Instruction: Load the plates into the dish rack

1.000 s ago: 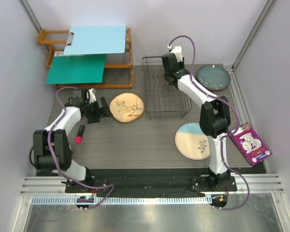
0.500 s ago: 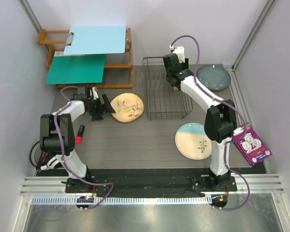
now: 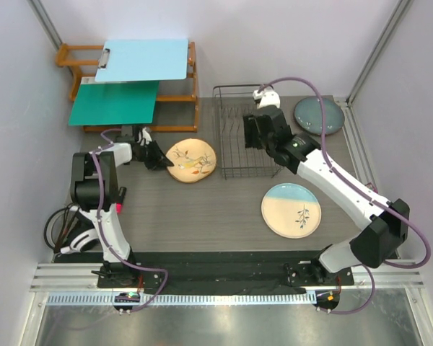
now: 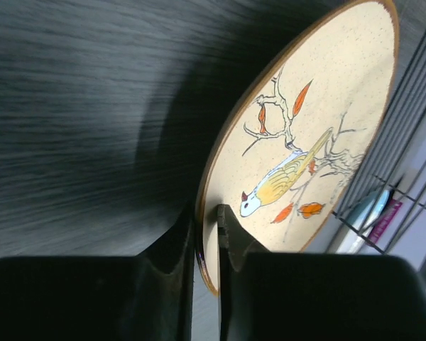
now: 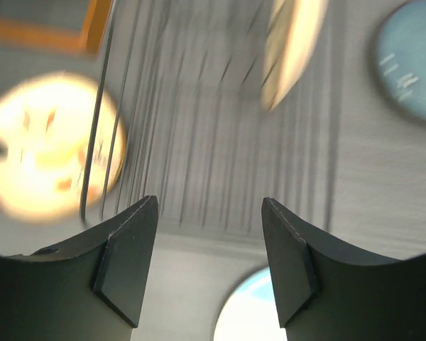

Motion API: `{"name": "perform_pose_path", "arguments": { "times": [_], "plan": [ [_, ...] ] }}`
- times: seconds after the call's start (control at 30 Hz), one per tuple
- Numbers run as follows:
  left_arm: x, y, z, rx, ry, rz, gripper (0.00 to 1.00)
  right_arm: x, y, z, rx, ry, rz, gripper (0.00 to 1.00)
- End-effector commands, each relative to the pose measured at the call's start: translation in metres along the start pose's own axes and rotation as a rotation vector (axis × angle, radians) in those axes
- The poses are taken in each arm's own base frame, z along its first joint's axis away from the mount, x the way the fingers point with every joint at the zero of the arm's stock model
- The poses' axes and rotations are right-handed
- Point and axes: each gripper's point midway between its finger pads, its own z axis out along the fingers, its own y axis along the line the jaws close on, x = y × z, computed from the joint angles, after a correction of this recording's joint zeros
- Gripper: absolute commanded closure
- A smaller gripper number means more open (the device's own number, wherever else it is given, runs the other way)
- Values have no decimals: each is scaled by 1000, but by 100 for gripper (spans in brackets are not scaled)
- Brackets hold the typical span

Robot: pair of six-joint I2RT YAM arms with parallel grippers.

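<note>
A tan plate [image 3: 193,160] with a bird and branch painted on it lies left of the black wire dish rack [image 3: 234,162]. My left gripper [image 3: 161,156] is shut on its left rim; the left wrist view shows the rim [image 4: 206,249] pinched between both fingers. My right gripper [image 3: 247,137] hovers open over the rack's middle, nothing between its fingers [image 5: 131,263]. In the blurred right wrist view a second tan plate [image 5: 291,50] stands on edge in the rack. A cream and blue plate [image 3: 291,210] lies in front of the rack. A teal plate [image 3: 319,115] lies at its back right.
An orange wooden rack [image 3: 191,101] holding a light-blue clipboard [image 3: 143,60] and a green one [image 3: 114,102] stands at the back left. A red marker [image 3: 120,207] lies beside the left arm. The right arm stretches over the table's right side.
My left gripper reached the tan plate and shut on its rim. My right gripper pulled back from the rack's far end to its middle, and its jaws opened wider.
</note>
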Motion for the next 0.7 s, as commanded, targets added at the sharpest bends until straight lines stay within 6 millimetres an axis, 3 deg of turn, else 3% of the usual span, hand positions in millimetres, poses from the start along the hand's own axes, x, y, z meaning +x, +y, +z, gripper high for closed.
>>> {"name": "perform_pose_path", "arguments": {
  "times": [0.0, 0.03, 0.1, 0.13, 0.2, 0.23, 0.4, 0.47, 0.5, 0.57, 0.6, 0.67],
  "plan": [
    [12, 0, -1, -1, 44, -6, 96, 77, 37, -26, -291, 259, -35, 31],
    [20, 5, -4, -16, 58, 6, 100, 95, 38, -28, -316, 301, -45, 30],
    [29, 2, -15, -18, 70, 24, 100, 107, 43, -36, -376, 332, -49, 28],
    [45, 6, -21, -27, 113, 28, 100, 123, 50, -42, -438, 374, -49, 28],
    [58, 3, -37, -27, 128, 52, 100, 130, 57, -49, -508, 377, -47, 27],
    [76, 8, -44, -44, 179, 32, 100, 140, 61, -56, -555, 394, -44, 27],
    [128, 19, -64, -64, 284, 8, 100, 181, 66, -72, -650, 492, 10, 27],
    [150, 28, -69, -84, 335, -16, 100, 188, 71, -79, -694, 507, 56, 27],
    [149, 31, -70, -109, 327, -20, 100, 206, 69, -83, -700, 549, 71, 29],
    [154, 28, -68, -81, 357, -51, 100, 213, 75, -91, -751, 567, 133, 29],
    [164, 26, -65, -58, 395, -117, 100, 231, 74, -94, -753, 607, 155, 30],
    [180, 27, -57, -68, 444, -126, 100, 233, 80, -95, -776, 601, 224, 30]
  ]
}}
